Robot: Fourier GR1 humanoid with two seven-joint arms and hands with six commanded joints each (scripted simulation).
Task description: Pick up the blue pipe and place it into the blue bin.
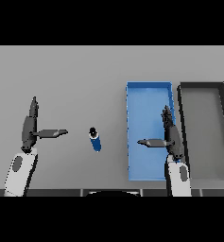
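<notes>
The blue pipe (95, 140) is a short blue cylinder with a dark end, lying on the grey table between my two hands. The blue bin (132, 142) stands to its right, long and rectangular. My right hand (171, 135) hovers over the bin's right side, fingers straight and thumb pointing left, holding nothing. On the left of the table my left hand (29, 127) is also open, its thumb pointing right toward the pipe, a short gap away from it.
A dark grey bin (202, 137) stands right of the blue bin, touching or nearly touching it. The grey table (75, 80) stretches behind and to the left of the pipe.
</notes>
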